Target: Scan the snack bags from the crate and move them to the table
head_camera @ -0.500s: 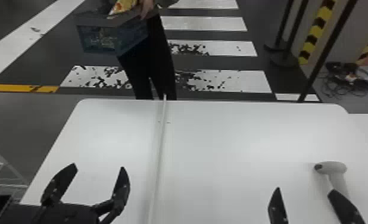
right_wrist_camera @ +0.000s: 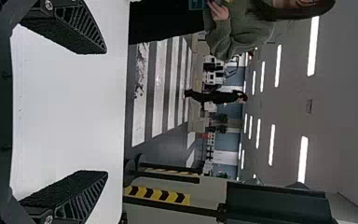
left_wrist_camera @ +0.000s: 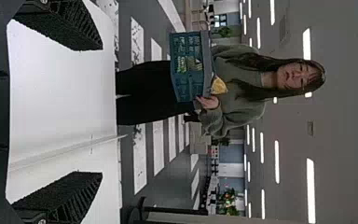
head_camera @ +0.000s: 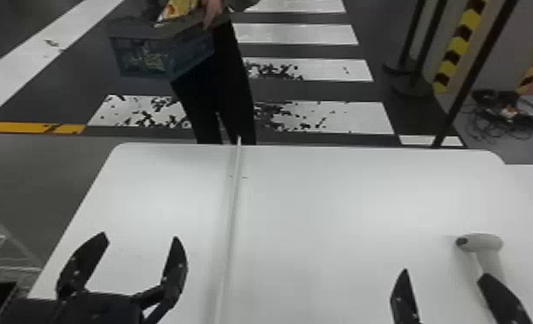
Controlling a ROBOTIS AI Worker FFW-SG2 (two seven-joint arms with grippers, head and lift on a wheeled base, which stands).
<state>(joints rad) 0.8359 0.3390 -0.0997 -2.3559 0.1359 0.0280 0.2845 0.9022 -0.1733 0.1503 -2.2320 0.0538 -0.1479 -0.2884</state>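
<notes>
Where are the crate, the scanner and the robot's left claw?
Crate (left_wrist_camera: 191, 88), left wrist view: on its side wall.
Scanner (head_camera: 485, 243), head view: on its rounded head.
Left claw (head_camera: 139, 236), head view: midway between its two fingertips.

On the right part of the table (head_camera: 343, 198) lies a handheld scanner (head_camera: 487, 244); left of it, a long strip (head_camera: 232, 215) runs from near to far. Behind the table, toward the left, is the crate (head_camera: 192, 51) with a snack bag (head_camera: 177, 9) in it. Cables (head_camera: 505, 118) lie on the floor behind, right.
</notes>
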